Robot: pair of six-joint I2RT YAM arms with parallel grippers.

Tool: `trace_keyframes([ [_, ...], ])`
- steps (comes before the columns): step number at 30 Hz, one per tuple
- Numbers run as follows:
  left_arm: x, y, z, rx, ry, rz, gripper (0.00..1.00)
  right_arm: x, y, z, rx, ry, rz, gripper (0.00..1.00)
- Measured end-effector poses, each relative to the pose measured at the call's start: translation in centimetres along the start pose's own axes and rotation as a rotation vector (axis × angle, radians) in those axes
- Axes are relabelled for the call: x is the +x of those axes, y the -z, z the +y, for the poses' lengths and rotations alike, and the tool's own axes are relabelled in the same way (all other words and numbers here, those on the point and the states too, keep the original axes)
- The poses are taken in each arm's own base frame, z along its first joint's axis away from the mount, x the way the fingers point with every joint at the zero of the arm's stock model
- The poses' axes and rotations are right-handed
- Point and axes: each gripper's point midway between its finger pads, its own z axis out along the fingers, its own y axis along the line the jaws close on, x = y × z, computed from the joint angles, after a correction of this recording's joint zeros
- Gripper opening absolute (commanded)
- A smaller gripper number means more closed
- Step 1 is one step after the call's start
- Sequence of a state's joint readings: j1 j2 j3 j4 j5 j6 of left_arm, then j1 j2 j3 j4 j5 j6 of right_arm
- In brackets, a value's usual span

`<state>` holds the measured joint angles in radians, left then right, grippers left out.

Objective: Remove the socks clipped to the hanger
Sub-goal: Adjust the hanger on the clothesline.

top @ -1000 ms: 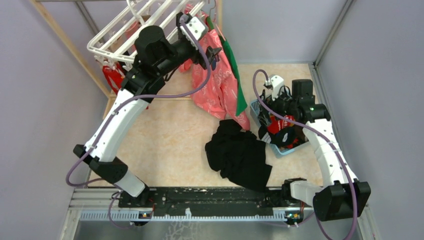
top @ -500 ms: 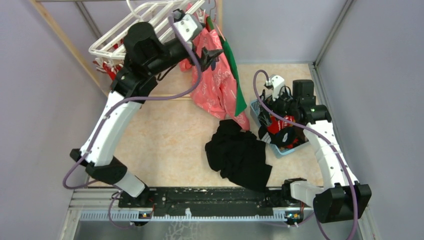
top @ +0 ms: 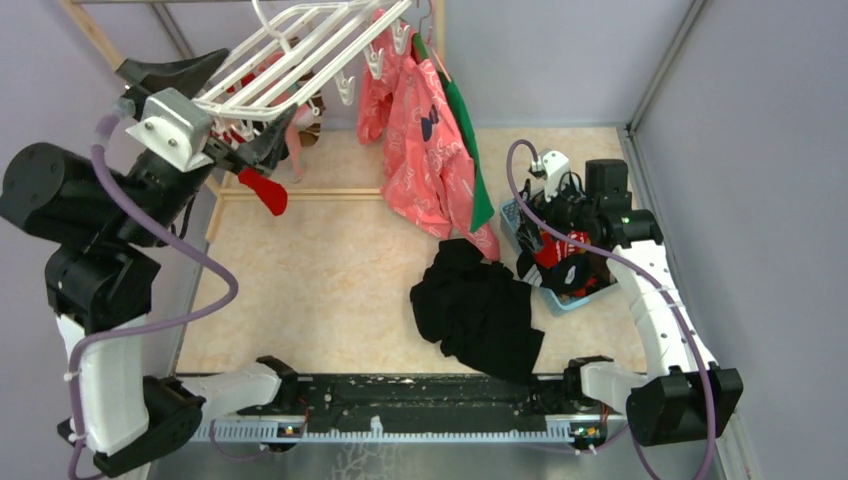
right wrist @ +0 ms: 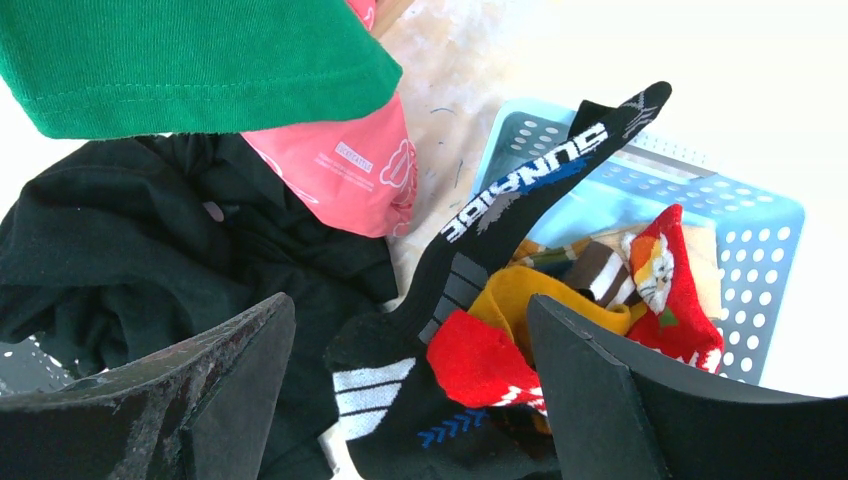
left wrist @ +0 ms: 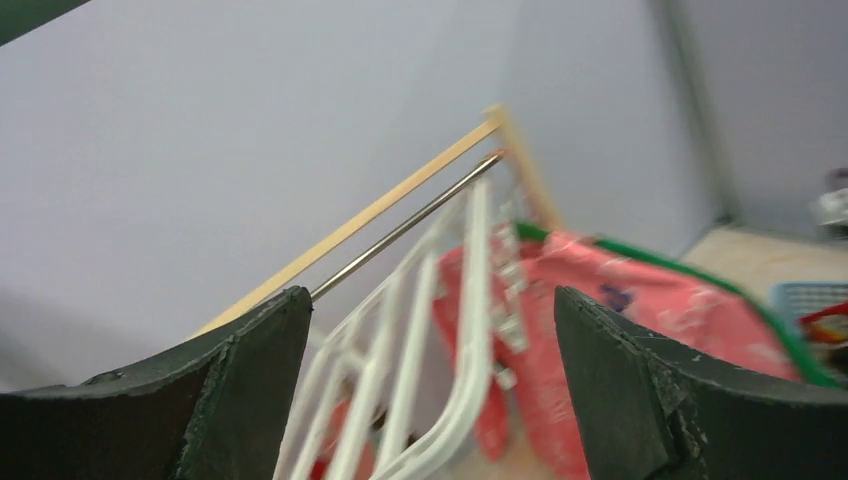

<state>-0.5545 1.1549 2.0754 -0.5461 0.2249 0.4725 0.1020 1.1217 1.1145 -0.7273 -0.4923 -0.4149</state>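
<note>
The white hanger (top: 300, 45) hangs at the back left, tilted, with a red sock (top: 262, 190) and a pale pink sock (top: 297, 125) dangling under it. My left gripper (top: 258, 95) stands open at the hanger's left end, one finger above it and one below. In the left wrist view the blurred white hanger (left wrist: 455, 330) runs between the wide-apart fingers of the left gripper (left wrist: 430, 300), touching neither. My right gripper (right wrist: 410, 305) is open and holds nothing, hovering over several loose socks: a black sock (right wrist: 520, 200), a red sock (right wrist: 480, 365) and a mustard sock (right wrist: 530, 295).
A light blue basket (top: 575, 298) at the right holds the loose socks. A pink printed shirt (top: 430, 160) and a green garment (top: 475, 170) hang on the rail beside the hanger. A black cloth heap (top: 480, 310) lies in front of them.
My left arm has swung from in front of the hanger out to the far left, and its gripper now straddles the hanger's left end. The right arm has not moved.
</note>
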Motion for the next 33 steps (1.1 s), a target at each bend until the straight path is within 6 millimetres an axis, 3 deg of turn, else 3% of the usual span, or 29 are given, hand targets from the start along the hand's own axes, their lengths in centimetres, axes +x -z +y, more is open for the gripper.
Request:
trace_keyframes([
  [3,2.4,2.6,3.8,-0.204,-0.13,0.136,0.98,0.0,0.0,0.0,-0.001,0.0,0.0,0.86],
  [6,6.4,4.8,5.9,-0.306,-0.262,0.336,0.98,0.0,0.0,0.0,-0.003,0.0,0.0,0.86],
  [10,9.7,6.9,6.9,-0.316,-0.381,0.541,0.98,0.3,-0.2,0.1,-0.007,-0.001,0.001,0.86],
  [14,10.2,7.8,6.9,-0.266,-0.442,0.626,0.98,0.8,-0.6,0.3,-0.018,-0.007,0.007,0.86],
  [18,9.4,7.1,7.3,-0.233,-0.474,0.633,0.98,0.7,-0.6,0.4,-0.027,-0.005,0.0,0.86],
  [21,10.1,6.0,7.0,-0.189,-0.49,0.646,0.97,0.8,-0.8,0.5,-0.031,-0.005,-0.002,0.86],
  [30,16.9,0.3,4.4,0.021,-0.518,0.726,0.82,1.9,-0.7,0.9,-0.03,-0.005,0.007,0.86],
  [33,18.3,-0.9,3.3,0.088,-0.519,0.717,0.73,2.1,-0.7,1.0,-0.027,-0.004,0.005,0.86],
])
